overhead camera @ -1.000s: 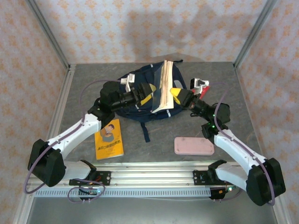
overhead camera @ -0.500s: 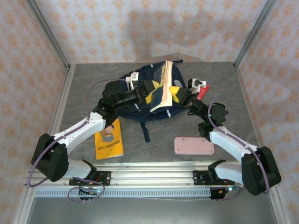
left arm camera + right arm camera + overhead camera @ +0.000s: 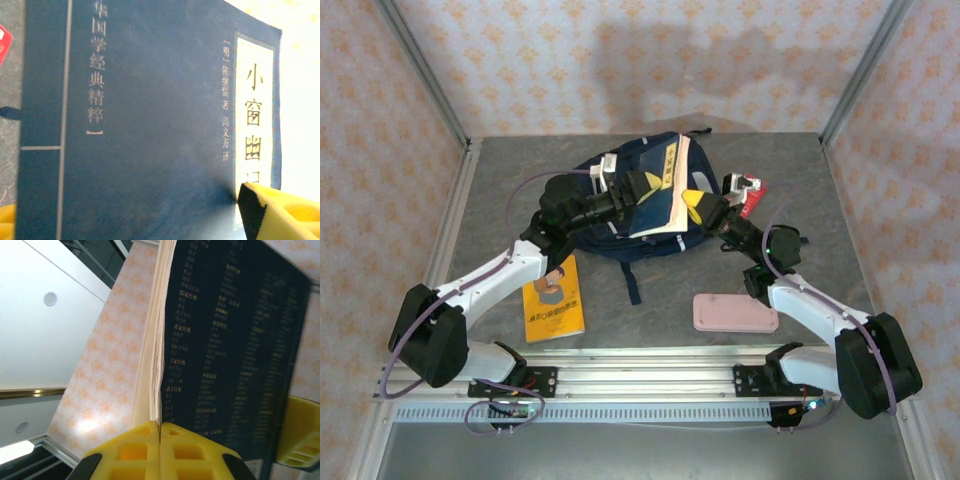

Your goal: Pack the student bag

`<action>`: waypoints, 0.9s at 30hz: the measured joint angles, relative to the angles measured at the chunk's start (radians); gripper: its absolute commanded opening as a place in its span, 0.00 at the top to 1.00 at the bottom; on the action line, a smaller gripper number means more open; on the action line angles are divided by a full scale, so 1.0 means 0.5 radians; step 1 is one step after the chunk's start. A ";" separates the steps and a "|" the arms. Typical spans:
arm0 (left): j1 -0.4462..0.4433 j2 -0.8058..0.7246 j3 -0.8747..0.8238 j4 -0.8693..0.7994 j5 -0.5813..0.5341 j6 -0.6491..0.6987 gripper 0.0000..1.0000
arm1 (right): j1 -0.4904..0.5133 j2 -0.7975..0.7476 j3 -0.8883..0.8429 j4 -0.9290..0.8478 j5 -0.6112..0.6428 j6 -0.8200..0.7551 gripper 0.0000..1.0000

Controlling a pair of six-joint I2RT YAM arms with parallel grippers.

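The student bag (image 3: 638, 155) is laid flat toward the back middle of the grey tabletop (image 3: 800, 165). Much of its front is hidden beneath both wrists and a navy book (image 3: 660, 195) that is held tilted above it. The right gripper (image 3: 700, 205) is clamped on the book's right-hand page edge. In the right wrist view its yellow fingers (image 3: 135, 450) are seen pressed together where the page block meets the dark cover, though how much is pinched cannot be made out. The left gripper (image 3: 646, 188) is set facing the book's front cover, its fingers (image 3: 280, 215) spread wide and cut off at the bottom corners of the left wrist view; contact with the cover cannot be confirmed. A red and white item (image 3: 745, 190) is partly hidden just right of the bag. A yellow booklet (image 3: 553, 300) and a pink case (image 3: 735, 313) are seen on the near tabletop, the booklet's top corner covered by the left arm.
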 measured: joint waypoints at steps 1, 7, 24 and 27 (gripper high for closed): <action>0.000 -0.019 -0.002 -0.021 -0.001 0.018 0.26 | 0.000 -0.018 -0.005 -0.056 0.002 -0.039 1.00; 0.005 -0.121 -0.037 -0.105 -0.017 0.111 0.42 | 0.000 -0.243 -0.016 -0.558 0.056 -0.347 1.00; 0.056 -0.226 -0.098 -0.311 -0.071 0.275 0.35 | 0.000 -0.457 -0.015 -1.281 0.169 -0.777 1.00; 0.066 -0.236 -0.114 -0.318 -0.072 0.285 0.46 | 0.000 -0.459 -0.015 -1.328 0.185 -0.800 1.00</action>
